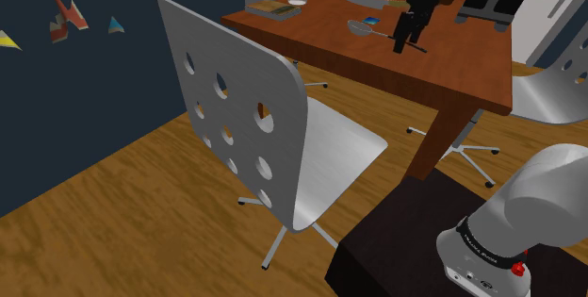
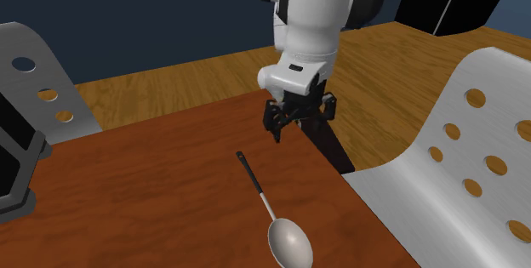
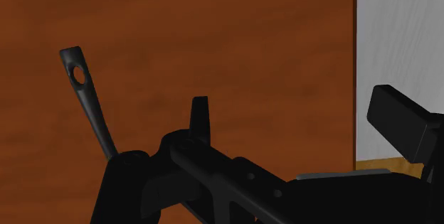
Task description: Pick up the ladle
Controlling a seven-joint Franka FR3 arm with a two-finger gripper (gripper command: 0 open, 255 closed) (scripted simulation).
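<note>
One ladle (image 2: 271, 211) lies flat on the brown wooden table (image 2: 128, 198), close to the table's edge, with its silvery bowl pointing away from the arm. We see the gripper (image 2: 299, 126) poised above that same table edge, fingers spread wide, clasping nothing.

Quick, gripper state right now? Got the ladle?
Gripper: open, holding nothing; the ladle is not between the jaws.

Shoulder view distant; second faces arm (image 2: 315, 19) across table (image 2: 128, 190)
</note>
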